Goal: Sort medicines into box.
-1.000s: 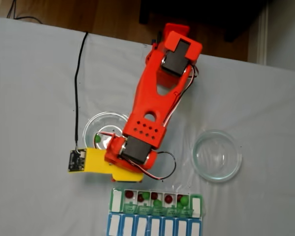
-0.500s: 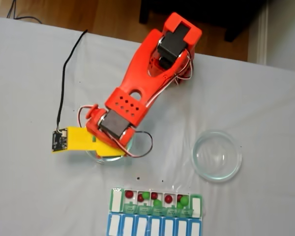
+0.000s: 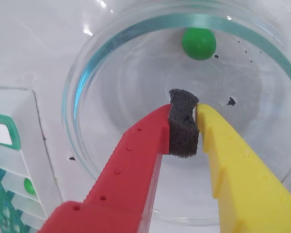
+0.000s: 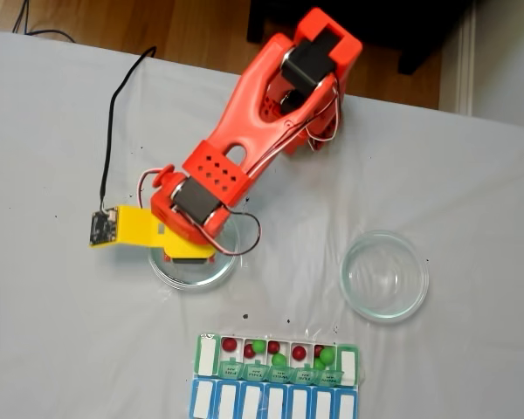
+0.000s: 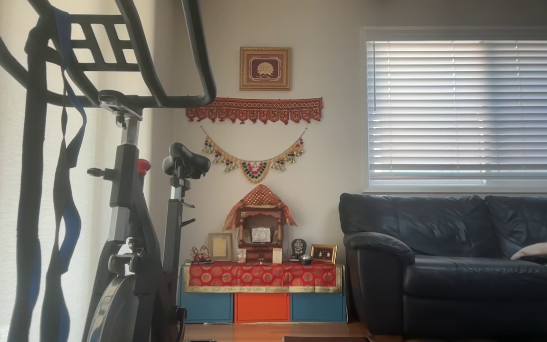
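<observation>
In the wrist view my gripper (image 3: 183,110) is shut, its red and yellow fingers pinching only their own black foam pad, and it holds no ball. It hovers inside a clear glass dish (image 3: 82,82). One green ball (image 3: 199,43) lies on the dish floor just beyond the tips, apart from them. The green-lidded box (image 3: 7,145) stands at the left edge with a green ball (image 3: 30,186) in one cell. From above, the box (image 4: 207,353) holds red balls (image 4: 230,344) and green balls (image 4: 279,359). The arm's wrist covers most of the left dish (image 4: 211,278).
A second glass dish (image 4: 384,275) sits to the right with nothing in it. A blue-lidded row (image 4: 275,403) lies against the box at the table's near edge. A black cable (image 4: 112,131) runs from the wrist camera across the white cloth. The other view shows a room.
The wrist swung left and away from the box, and now hangs over the left dish. The dishes and the box stayed put.
</observation>
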